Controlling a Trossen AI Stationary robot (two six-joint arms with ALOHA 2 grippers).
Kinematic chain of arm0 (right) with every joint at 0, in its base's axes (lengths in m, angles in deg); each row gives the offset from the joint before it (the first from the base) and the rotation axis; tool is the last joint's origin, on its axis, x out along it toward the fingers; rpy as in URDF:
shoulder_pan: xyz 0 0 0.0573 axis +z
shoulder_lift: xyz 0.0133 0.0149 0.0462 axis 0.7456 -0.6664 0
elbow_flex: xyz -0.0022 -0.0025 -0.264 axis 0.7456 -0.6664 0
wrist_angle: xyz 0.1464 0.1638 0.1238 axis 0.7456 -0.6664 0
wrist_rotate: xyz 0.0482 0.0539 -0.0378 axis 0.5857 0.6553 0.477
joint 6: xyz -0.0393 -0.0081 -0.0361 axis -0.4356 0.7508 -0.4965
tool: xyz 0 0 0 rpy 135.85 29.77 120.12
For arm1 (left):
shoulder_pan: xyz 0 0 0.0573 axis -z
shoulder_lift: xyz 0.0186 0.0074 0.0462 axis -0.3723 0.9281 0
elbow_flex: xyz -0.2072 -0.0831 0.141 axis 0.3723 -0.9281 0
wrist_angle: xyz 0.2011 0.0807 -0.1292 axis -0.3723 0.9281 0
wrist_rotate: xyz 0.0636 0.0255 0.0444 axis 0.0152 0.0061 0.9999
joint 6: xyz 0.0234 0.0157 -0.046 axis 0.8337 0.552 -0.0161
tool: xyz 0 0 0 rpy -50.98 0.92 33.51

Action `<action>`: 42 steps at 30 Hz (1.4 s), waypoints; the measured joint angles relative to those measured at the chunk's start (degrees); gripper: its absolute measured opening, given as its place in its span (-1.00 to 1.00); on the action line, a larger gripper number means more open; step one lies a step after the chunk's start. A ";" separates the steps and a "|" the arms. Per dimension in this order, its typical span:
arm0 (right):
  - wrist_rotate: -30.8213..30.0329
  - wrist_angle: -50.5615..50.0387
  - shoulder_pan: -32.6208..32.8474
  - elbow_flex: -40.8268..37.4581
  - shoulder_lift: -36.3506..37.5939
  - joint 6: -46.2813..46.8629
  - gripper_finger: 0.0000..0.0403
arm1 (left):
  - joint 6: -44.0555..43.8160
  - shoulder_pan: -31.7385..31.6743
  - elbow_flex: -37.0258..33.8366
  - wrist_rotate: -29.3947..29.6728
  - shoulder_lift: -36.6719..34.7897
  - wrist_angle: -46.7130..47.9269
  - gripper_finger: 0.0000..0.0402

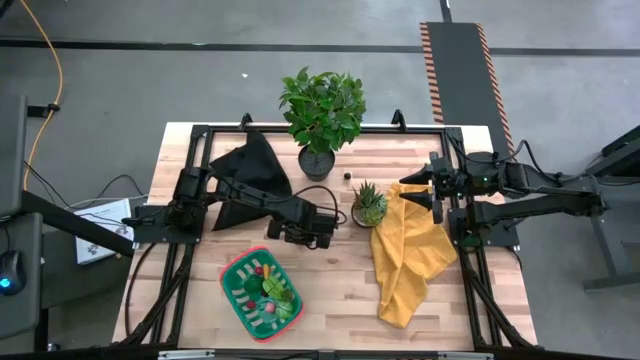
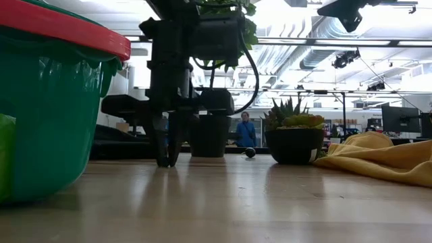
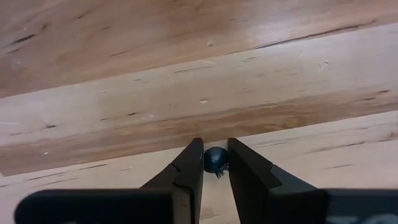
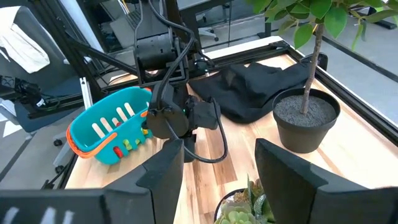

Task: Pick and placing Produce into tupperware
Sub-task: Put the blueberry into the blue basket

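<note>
The green, red-rimmed tupperware [image 1: 236, 262] [image 2: 47, 101] [image 4: 106, 127] sits near the table's near edge with several toy produce pieces [image 1: 270, 290] inside. My left gripper [image 1: 298, 235] [image 2: 167, 159] [image 3: 214, 143] points down at mid-table, behind the tupperware, shut on a small dark round piece [image 3: 216, 160]. My right gripper [image 1: 425, 192] [image 4: 221, 162] waits open above the table's right side, over the yellow cloth and spiky plant. My left gripper pinches the small dark round piece [image 3: 215, 163] between its two fingers, coming from above and pointing down. The fingertips [image 2: 162, 160] reach the tabletop in the low view. Whether the piece is clear of the wood I cannot tell.
A large leafy potted plant [image 1: 322, 115] stands at the far edge, a small spiky plant [image 1: 369, 203] [image 2: 293, 138] right of centre. A yellow cloth [image 1: 408, 255] lies on the right, a black cloth [image 1: 245, 170] far left. Another small dark ball [image 1: 347, 177] [image 2: 250, 152] rests between the plants.
</note>
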 joint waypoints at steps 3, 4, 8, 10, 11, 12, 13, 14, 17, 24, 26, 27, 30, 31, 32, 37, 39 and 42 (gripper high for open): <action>0.00 0.00 0.01 0.00 0.00 0.01 -0.05 | 2.09 0.00 0.69 -0.87 0.18 0.16 -0.71; 0.00 0.00 0.01 0.00 0.01 0.01 -0.05 | 2.51 0.04 0.99 -1.51 0.24 -0.35 -0.70; 0.00 0.00 0.01 0.00 -0.01 -0.15 -0.05 | 3.96 0.26 2.05 -1.91 0.30 -0.24 -0.70; 0.00 0.00 0.00 0.00 -0.01 -0.20 -0.05 | 4.64 0.14 2.38 -1.90 0.30 -0.23 -0.70; 0.01 0.00 0.01 0.00 -0.01 -0.20 -0.05 | 4.91 0.12 2.38 -2.00 0.30 -0.32 -0.70; 0.00 0.00 -0.01 0.00 -0.01 -0.20 -0.05 | 5.15 0.04 2.38 -2.51 0.30 -0.14 -0.70; 0.02 0.00 0.01 0.00 -0.01 -0.21 -0.05 | 5.47 0.00 2.38 -2.98 0.30 0.05 -0.70; 0.02 0.00 0.01 0.00 -0.01 -0.22 -0.05 | 5.86 0.00 2.38 -3.51 0.28 0.06 -0.70; 0.00 0.00 0.01 0.00 -0.03 -0.22 -0.05 | 7.03 0.14 2.38 -5.10 0.28 0.12 -0.70; 0.02 0.13 0.01 -0.04 -0.71 -0.24 -0.05 | 9.63 0.04 2.38 -7.67 0.19 0.21 -0.70; 0.02 0.02 -0.02 -0.04 -0.79 -0.24 -0.05 | 9.82 0.04 2.38 -7.86 0.19 0.23 -0.70; 0.02 0.09 -0.02 -0.04 -0.79 -0.24 -0.05 | 9.85 0.04 2.38 -7.92 0.19 0.23 -0.70; 0.02 0.11 0.00 -0.04 -0.82 -0.36 -0.05 | 10.24 0.07 2.38 -7.95 -0.08 0.21 -0.70; 0.02 0.09 -0.01 -0.04 -0.82 -0.48 -0.05 | 10.24 0.07 2.38 -7.97 -0.17 0.20 -0.70; 0.02 0.10 0.00 -0.04 -0.82 -0.48 -0.05 | 10.24 0.04 2.40 -8.00 -0.18 0.21 -0.70; 0.02 0.60 -0.01 -0.04 -0.82 -0.66 -0.05 | 11.25 0.02 2.43 -9.00 -0.84 0.10 -0.70; 0.02 0.63 -0.01 -0.04 -0.82 -0.66 -0.05 | 11.44 0.02 2.42 -9.38 -1.03 0.39 -0.70; 0.02 0.68 -0.02 -0.04 -0.82 -0.68 -0.05 | 11.97 0.02 2.56 -9.48 -1.89 0.17 -0.70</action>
